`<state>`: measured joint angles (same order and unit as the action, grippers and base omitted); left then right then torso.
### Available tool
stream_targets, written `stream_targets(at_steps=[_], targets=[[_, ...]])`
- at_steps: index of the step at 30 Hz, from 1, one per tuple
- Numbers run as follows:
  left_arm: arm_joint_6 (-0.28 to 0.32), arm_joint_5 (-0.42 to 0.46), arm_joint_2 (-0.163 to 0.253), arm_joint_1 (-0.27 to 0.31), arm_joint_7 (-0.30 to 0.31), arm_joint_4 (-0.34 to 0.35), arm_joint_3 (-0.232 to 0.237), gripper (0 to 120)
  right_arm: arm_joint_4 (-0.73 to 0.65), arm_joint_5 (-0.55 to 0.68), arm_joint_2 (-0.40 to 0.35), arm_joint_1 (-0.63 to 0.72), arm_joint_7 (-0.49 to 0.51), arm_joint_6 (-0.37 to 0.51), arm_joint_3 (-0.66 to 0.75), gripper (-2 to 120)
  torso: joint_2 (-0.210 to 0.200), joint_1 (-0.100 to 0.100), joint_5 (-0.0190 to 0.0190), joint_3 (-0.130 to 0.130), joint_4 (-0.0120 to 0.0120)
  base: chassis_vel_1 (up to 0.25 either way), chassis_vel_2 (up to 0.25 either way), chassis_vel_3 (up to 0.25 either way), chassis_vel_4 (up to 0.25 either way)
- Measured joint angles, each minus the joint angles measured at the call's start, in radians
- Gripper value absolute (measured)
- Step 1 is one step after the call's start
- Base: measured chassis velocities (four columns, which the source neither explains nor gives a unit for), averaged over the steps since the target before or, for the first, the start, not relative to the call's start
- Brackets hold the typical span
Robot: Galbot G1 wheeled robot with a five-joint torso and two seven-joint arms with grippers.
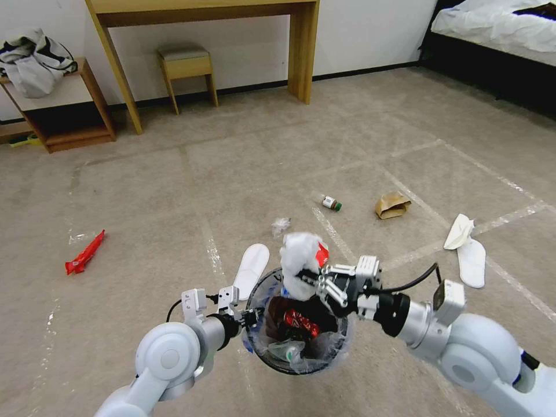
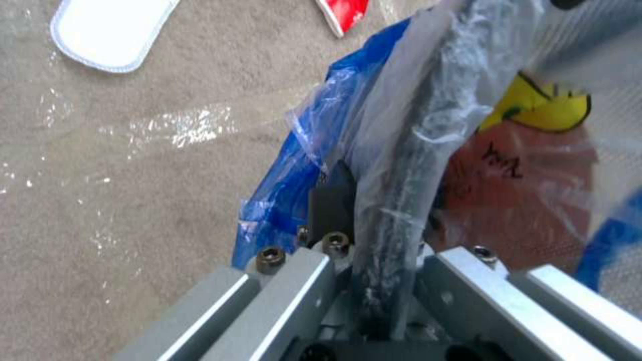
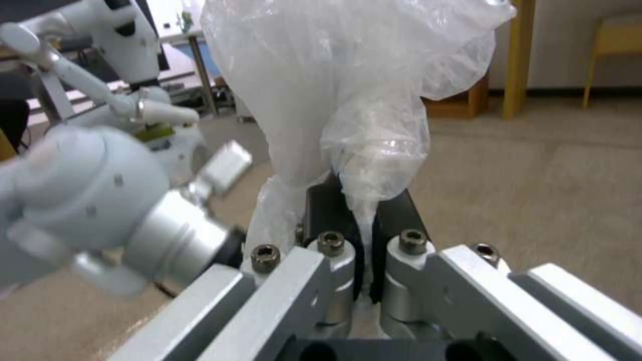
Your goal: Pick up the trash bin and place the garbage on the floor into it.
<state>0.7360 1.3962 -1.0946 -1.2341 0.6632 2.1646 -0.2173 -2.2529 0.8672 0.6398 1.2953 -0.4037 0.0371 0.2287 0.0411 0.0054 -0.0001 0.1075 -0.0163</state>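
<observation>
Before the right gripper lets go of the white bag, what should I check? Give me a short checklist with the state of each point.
1. Left gripper shut on the bin rim: ok.
2. Right gripper shut on the white bag: ok.
3. Bag above the bin opening: partly, it hangs over the far rim; not ok.
4. Room left inside the bin: cannot tell; wrappers already lie in it.
5. Slipper on the floor just beyond the bin, touching or not: cannot tell.

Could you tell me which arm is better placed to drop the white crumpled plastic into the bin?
The right. Its tool is shut on the white crumpled plastic, poised above the trash bin's open mouth. The left tool is clamped on the bin's rim, holding it up.
</observation>
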Motion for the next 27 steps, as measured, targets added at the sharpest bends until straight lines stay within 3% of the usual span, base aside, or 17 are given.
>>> stream_targets(at_steps=[13, 16, 18, 22, 24, 27], targets=[[-0.002, 0.049, 0.0, -0.002, 0.002, 0.002, -0.035, 0, 0.101, -0.098, 0.064, -0.009, -0.031, -0.033, -0.078, 4, 0.0, 0.0, 0.0, 0.0, 0.0, 0.0, 0.0, 0.0, 0.0], [-0.002, 0.058, 0.001, 0.0, 0.002, 0.004, -0.042, 0, 0.12, -0.113, 0.075, -0.014, -0.033, -0.041, -0.09, 12, 0.0, 0.0, 0.0001, 0.0, 0.0, 0.0, 0.0, 0.0, 0.0], [-0.002, 0.066, 0.004, 0.002, -0.001, 0.006, -0.045, 0, 0.135, -0.121, 0.088, -0.024, -0.029, -0.048, -0.099, 25, 0.0, 0.0, 0.0, 0.0, 0.0, 0.0, 0.0, 0.0, 0.0], [-0.001, 0.067, 0.005, -0.004, -0.008, 0.008, -0.046, 0, 0.145, -0.13, 0.097, -0.027, -0.025, -0.052, -0.101, 33, 0.0, 0.0, 0.0, 0.0, 0.0, 0.0, 0.0, 0.0, 0.0], [-0.001, 0.067, 0.003, -0.01, -0.01, 0.01, -0.052, 0, 0.152, -0.137, 0.101, -0.023, -0.024, -0.055, -0.102, 47, 0.0, 0.0, 0.0, 0.0, 0.0, 0.0, 0.0, 0.0, 0.0], [-0.001, 0.067, 0.003, -0.011, -0.01, 0.011, -0.053, 0, 0.155, -0.141, 0.102, -0.024, -0.024, -0.057, -0.102, 53, 0.0, 0.0, 0.0001, 0.0, 0.0, 0.0, 0.0, 0.0, 0.0]])
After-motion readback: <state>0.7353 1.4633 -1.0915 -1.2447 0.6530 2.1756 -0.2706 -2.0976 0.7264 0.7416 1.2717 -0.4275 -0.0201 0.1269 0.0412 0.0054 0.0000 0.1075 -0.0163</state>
